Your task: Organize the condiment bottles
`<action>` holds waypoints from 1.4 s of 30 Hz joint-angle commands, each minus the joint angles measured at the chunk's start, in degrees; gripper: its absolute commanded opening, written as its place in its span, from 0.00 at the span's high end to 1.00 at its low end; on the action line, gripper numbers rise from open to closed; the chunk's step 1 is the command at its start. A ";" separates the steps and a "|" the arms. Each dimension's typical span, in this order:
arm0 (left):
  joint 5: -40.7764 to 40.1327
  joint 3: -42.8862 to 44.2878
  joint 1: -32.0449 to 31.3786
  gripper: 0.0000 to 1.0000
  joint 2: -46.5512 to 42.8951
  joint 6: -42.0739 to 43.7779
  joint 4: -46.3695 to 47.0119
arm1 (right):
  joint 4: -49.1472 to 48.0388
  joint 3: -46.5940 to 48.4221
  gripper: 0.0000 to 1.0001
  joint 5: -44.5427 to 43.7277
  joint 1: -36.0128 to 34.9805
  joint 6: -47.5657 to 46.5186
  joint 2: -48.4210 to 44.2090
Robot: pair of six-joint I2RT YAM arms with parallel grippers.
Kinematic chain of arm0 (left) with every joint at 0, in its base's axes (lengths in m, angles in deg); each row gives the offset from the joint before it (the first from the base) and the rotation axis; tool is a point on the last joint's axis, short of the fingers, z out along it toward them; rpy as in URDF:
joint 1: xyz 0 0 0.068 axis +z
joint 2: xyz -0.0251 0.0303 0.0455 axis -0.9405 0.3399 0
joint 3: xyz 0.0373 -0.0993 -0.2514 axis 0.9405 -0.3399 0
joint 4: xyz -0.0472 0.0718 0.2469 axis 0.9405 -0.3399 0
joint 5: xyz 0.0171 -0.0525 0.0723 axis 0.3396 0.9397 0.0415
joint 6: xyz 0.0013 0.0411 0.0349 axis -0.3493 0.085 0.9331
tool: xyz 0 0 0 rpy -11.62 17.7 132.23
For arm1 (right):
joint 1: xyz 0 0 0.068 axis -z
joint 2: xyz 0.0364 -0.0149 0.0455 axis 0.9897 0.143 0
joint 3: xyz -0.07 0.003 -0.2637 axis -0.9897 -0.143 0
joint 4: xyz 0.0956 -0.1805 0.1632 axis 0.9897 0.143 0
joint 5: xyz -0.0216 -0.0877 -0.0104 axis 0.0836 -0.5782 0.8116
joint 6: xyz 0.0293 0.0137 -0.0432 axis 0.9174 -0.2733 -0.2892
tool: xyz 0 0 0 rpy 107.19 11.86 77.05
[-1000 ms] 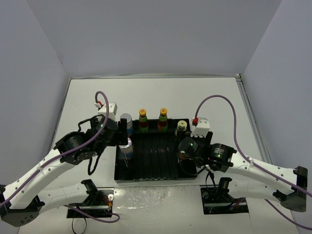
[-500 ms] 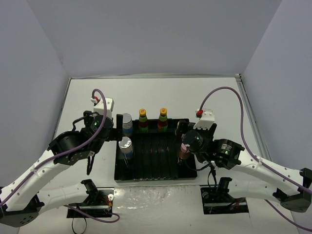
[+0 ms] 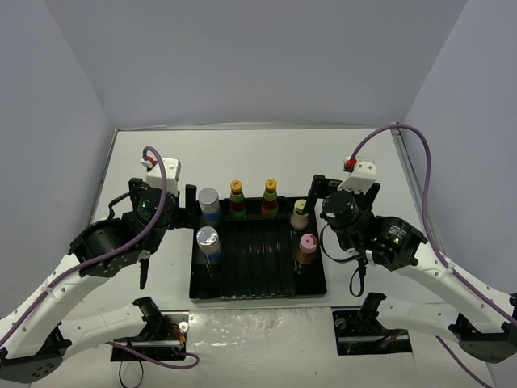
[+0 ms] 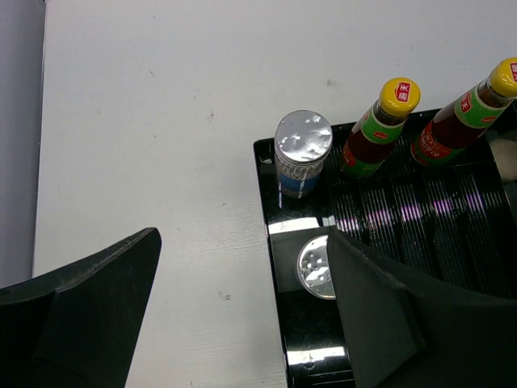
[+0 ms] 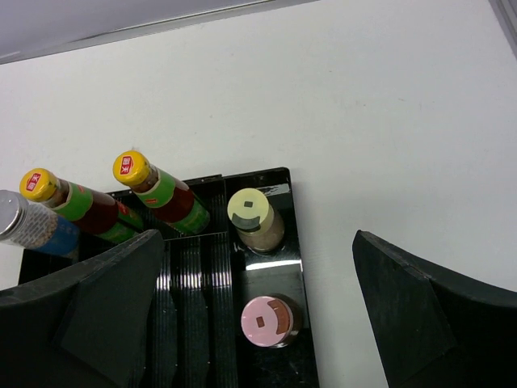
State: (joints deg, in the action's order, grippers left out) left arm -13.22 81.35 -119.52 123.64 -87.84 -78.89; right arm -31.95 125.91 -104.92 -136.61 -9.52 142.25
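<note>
All six bottles stand in the black tray (image 3: 258,293). Two silver-lidded shakers (image 3: 209,198) (image 3: 208,239) are in its left column. Two orange-capped bottles (image 3: 237,194) (image 3: 270,192) are at the back. The yellow-green-capped bottle (image 3: 300,208) and the pink-capped bottle (image 3: 307,244) are in the right column. My left gripper (image 4: 242,323) is open and empty, above the tray's left edge, higher than the shakers. My right gripper (image 5: 254,323) is open and empty, high above the pink-capped bottle (image 5: 271,321).
The tray's ribbed middle compartment (image 3: 260,259) holds nothing. White table (image 3: 258,153) lies behind and to both sides of the tray. Grey walls close in the back and sides. The arm bases sit at the near edge.
Both grippers have drawn back and up from the tray. The right one has come off the pink-capped bottle, which now stands uncovered. The left one has moved left, away from the near shaker.
</note>
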 commanded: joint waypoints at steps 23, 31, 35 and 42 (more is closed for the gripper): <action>-1.23 2.25 1.23 0.19 -0.96 3.12 4.26 | -3.81 7.43 0.00 0.98 2.04 -9.01 -1.90; -0.99 2.60 1.23 0.19 -0.84 3.15 4.00 | -3.87 7.18 0.00 1.38 2.01 -8.56 -1.43; -1.05 2.71 1.23 0.19 -1.22 3.18 3.85 | -4.02 6.77 0.00 1.58 2.01 -8.64 -1.73; -0.77 2.55 1.27 0.19 -1.52 3.13 3.59 | -4.35 7.03 0.00 1.74 2.05 -8.69 -1.73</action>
State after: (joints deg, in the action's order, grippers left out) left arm -13.41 81.35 -118.62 122.58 -85.57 -77.35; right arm -32.64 131.55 -102.64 -134.97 -17.36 140.80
